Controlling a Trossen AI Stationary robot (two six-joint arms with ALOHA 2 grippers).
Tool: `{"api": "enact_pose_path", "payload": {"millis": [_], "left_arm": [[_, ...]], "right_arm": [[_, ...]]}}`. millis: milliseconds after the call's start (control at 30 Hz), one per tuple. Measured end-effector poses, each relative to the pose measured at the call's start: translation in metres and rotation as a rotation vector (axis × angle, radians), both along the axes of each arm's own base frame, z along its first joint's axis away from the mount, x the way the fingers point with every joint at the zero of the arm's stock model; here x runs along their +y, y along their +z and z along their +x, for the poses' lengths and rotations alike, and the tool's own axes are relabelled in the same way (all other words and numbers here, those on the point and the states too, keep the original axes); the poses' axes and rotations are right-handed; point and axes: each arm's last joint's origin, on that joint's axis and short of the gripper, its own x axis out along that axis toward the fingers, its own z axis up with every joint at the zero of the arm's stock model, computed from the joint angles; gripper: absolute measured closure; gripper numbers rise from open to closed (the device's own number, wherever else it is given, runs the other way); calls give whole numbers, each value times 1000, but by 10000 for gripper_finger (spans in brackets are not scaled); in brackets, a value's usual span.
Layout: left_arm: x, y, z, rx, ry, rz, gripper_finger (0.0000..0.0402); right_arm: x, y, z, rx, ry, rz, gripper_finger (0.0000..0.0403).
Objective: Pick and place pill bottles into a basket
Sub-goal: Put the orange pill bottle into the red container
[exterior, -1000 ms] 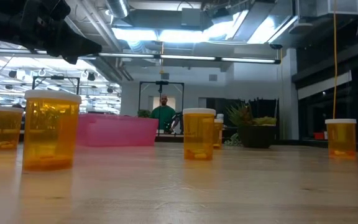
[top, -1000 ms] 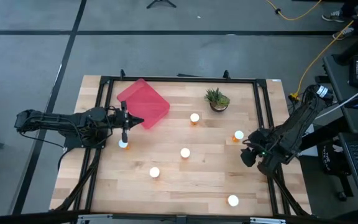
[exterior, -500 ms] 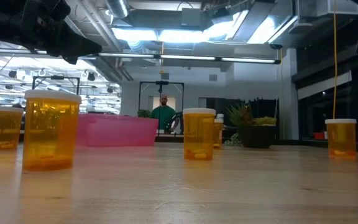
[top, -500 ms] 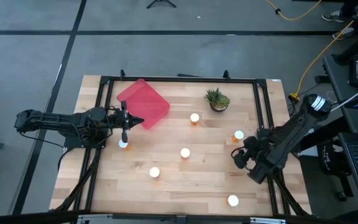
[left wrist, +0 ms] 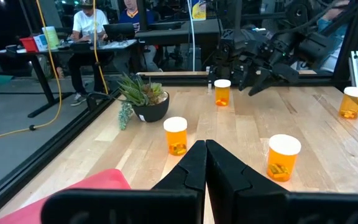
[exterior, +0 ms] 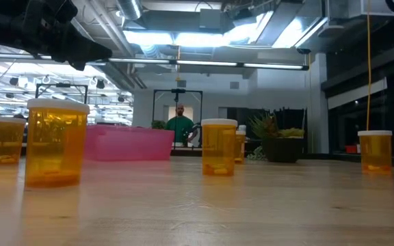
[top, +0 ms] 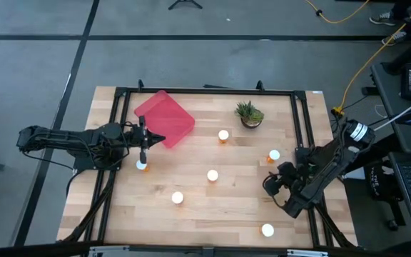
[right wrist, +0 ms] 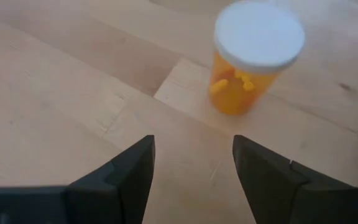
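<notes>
- The right tool [top: 271, 183] hangs low over the right half of the bench [top: 212, 214], its two fingers [right wrist: 126, 171] spread wide with nothing between them.
- Straight ahead of those fingers, in the right wrist view, one pill bottle [right wrist: 253, 56] stands upright, white cap up, a little off to one side of the gap's centre line (so the tool is not yet squared on it). It is apart from the fingers, not between them.
- From above, the bottle nearest this tool is the one at the right edge [top: 273, 155], just beyond the tool toward the far side of the bench; I judge it is the one the wrist camera sees, though another bottle [top: 267, 230] sits near the front edge on the tool's other side.
- The bottle's long axis is vertical, so a level closing of the fingers around its body looks like the fitting grip, once the gap is centred on it.
- The left tool [top: 143, 148] waits at the left side, fingers pressed together and holding nothing, beside the basket [top: 164, 119] and almost over a bottle [top: 141, 165].
- The basket lies well apart from the right tool, at the far left corner, so a bottle gripped here has the width of the bench to cross.
- Other bottles stand mid-bench [top: 212, 175], [top: 178, 198], [top: 223, 135].
</notes>
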Motion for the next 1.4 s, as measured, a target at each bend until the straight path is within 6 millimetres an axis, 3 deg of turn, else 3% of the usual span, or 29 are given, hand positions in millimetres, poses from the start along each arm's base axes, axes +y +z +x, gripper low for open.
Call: {"api": "enact_pose_path", "payload": {"millis": [500, 833, 1400], "left_arm": [[0, 0, 0, 0, 0, 0, 400], [0, 0, 0, 0, -1, 0, 400], [0, 0, 0, 0, 0, 0, 400]], "right_arm": [[-2, -4, -2, -27, 10, -52, 182], [-19, -41, -12, -122, -8, -14, 182], [-32, -54, -5, -87, -38, -142, 183]]}}
